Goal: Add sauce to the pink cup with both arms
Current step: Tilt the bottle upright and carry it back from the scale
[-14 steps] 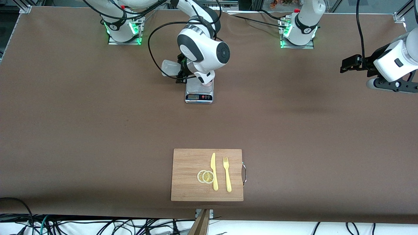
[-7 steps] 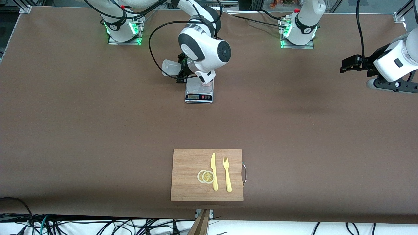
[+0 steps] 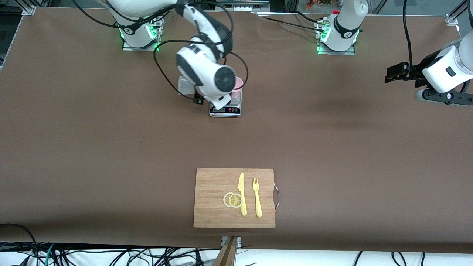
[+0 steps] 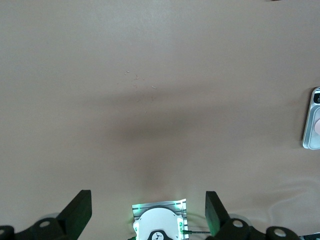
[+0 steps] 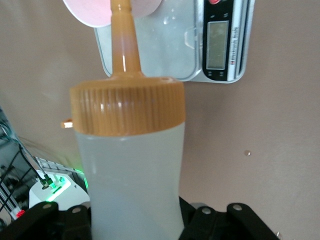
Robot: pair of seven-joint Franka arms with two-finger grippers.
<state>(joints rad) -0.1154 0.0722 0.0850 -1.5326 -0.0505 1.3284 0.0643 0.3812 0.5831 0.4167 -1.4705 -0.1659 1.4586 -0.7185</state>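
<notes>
1. Right hand (image 5: pixel 135 220): clamped on the bottle (image 5: pixel 131 170); over the counter (image 3: pixel 111 147) beside the scale (image 3: pixel 225 107), toward the edge where the arm bases stand. In the front view the arm's wrist hides the hand itself.
2. Bottle: translucent body with an orange cap. In the right wrist view its nozzle (image 5: pixel 122 35) points at the cup's rim. Whether any sauce is coming out cannot be told.
3. Cup (image 3: pixel 236 87): pale pink, upright on the scale's plate, partly hidden by the right arm in the front view.
4. Scale: silver, with its display facing the front camera; it stands midway along the counter's length, nearer the base edge.
5. Left hand (image 4: pixel 148 212): fingers spread wide, holding nothing; it waits over the counter's end on the left arm's side, well apart from the cup.
6. Board (image 3: pixel 214 199): wooden, near the counter's front edge, carrying a knife (image 3: pixel 242 194), a fork (image 3: pixel 257 197) and two lemon slices (image 3: pixel 232 200). Not part of the task.
7. Risks, judged:
   - The nozzle sits near the rim, not clearly over the middle, so sauce may land on the scale plate.
   - The cup is light and unheld, so a nudge from the nozzle or wrist could tip it.
   - A harder squeeze could spurt sauce past the cup.
</notes>
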